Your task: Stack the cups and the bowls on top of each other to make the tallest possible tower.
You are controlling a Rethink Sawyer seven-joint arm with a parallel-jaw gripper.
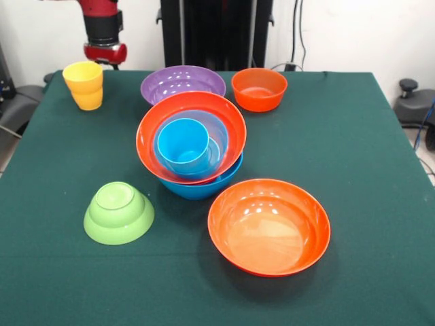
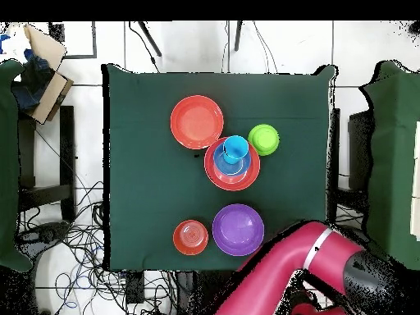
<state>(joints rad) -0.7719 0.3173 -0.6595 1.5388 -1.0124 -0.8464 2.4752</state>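
Looks like a robotics lab: green-clothed bench on a pale tiled floor, loose cables trailing beside it, red robot arm on a black pedestal, cardboard box nearby.

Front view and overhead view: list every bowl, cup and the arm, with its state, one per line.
Tower: nested pile, tilted, blue cup on top, upright.
Yellow cup: upright, alone near the arm.
Purple bowl: upright, empty.
Small orange bowl: upright, empty.
Large orange bowl: upright, empty, apart from the tower.
Lime green bowl: upside down.
Arm: behind the yellow cup, jaws hidden.
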